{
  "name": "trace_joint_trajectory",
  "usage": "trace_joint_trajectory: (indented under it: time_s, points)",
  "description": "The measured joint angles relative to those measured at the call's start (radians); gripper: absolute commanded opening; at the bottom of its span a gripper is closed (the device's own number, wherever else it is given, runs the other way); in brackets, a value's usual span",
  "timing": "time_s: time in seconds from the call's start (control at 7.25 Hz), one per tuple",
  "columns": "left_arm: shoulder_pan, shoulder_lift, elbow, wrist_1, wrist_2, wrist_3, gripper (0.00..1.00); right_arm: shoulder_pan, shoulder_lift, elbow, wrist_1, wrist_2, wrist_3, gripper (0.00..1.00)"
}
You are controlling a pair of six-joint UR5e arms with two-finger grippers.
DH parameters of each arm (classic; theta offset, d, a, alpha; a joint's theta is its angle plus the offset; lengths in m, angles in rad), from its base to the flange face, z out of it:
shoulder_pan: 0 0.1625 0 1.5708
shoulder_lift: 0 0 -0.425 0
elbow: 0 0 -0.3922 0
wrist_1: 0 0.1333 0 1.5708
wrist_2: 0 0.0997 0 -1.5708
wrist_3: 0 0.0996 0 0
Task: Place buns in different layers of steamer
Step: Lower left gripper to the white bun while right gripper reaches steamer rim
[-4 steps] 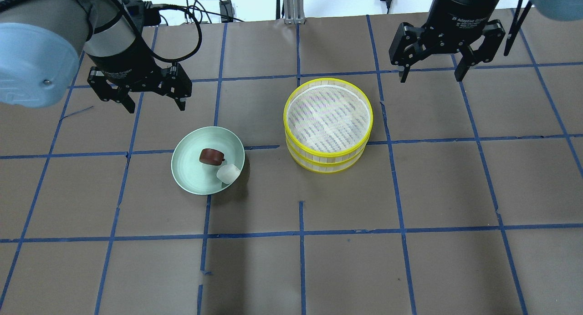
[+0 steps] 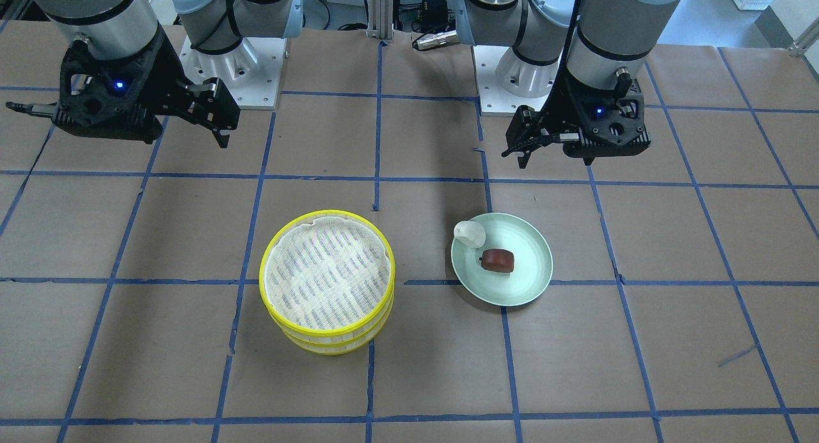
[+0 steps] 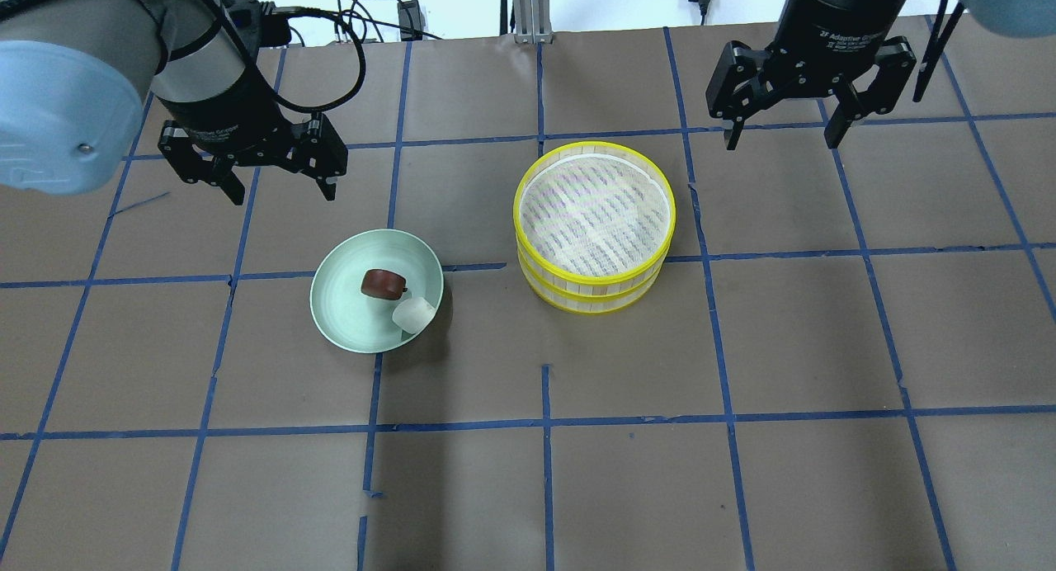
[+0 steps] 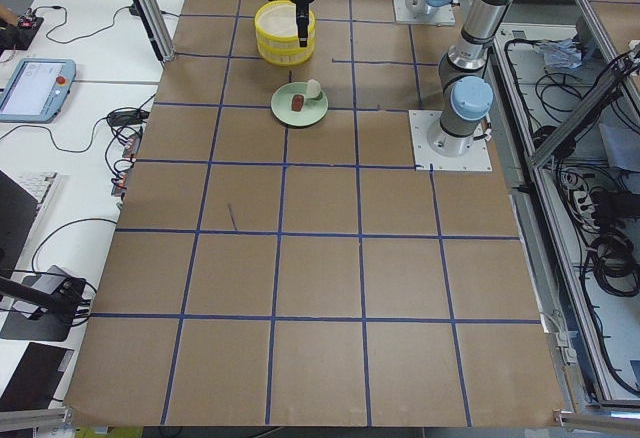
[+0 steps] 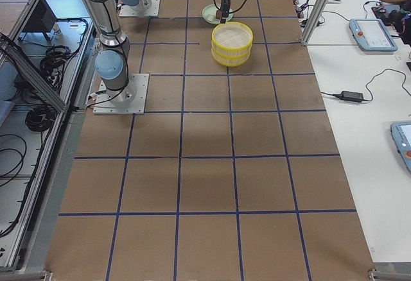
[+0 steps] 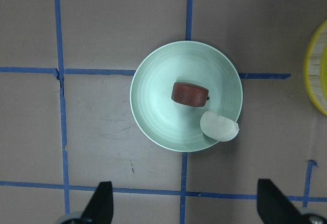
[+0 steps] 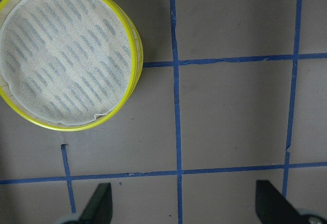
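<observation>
Two yellow-rimmed steamer layers [image 3: 594, 224] stand stacked, the top one's cloth lining bare; they also show in the front view [image 2: 327, 281] and the right wrist view [image 7: 66, 60]. A reddish-brown bun [image 3: 382, 283] and a whitish bun [image 3: 412, 314] lie on a pale green plate [image 3: 346, 307], the whitish one at its rim; both show in the left wrist view [image 6: 190, 92] [image 6: 219, 127]. My left gripper [image 3: 283, 193] hangs open and empty above the table behind the plate. My right gripper [image 3: 780, 140] hangs open and empty behind and right of the steamer.
The table is covered in brown paper with a blue tape grid [image 3: 544, 422]. Cables [image 3: 363, 18] and a metal post [image 3: 528, 10] lie at the far edge. The two arm bases [image 2: 237, 59] stand at the robot's side.
My left gripper has not moved. The right gripper, the buns and the steamer have not moved.
</observation>
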State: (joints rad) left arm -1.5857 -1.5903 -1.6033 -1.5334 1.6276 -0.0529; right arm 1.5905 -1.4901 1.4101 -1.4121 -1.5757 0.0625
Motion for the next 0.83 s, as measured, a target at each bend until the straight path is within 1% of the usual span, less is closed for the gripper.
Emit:
trace_joint_trajectory:
  time_s: [0.28, 0.41, 0.55, 0.83]
  points:
    - [-0.01, -0.013, -0.009, 0.014, -0.006, -0.014, 1.0, -0.005, 0.001, 0.003, -0.002, -0.005, 0.002, 1.0]
    - [-0.023, -0.029, -0.032, 0.042, -0.007, -0.042, 1.0, -0.003, 0.001, 0.007, -0.002, -0.007, 0.004, 1.0]
    - [-0.038, -0.045, -0.063, 0.081, -0.007, -0.078, 1.0, -0.002, -0.001, 0.017, -0.004, -0.003, 0.01, 1.0]
    - [-0.058, -0.092, -0.124, 0.169, -0.009, -0.14, 1.0, 0.002, -0.007, 0.042, -0.063, -0.003, 0.02, 0.98]
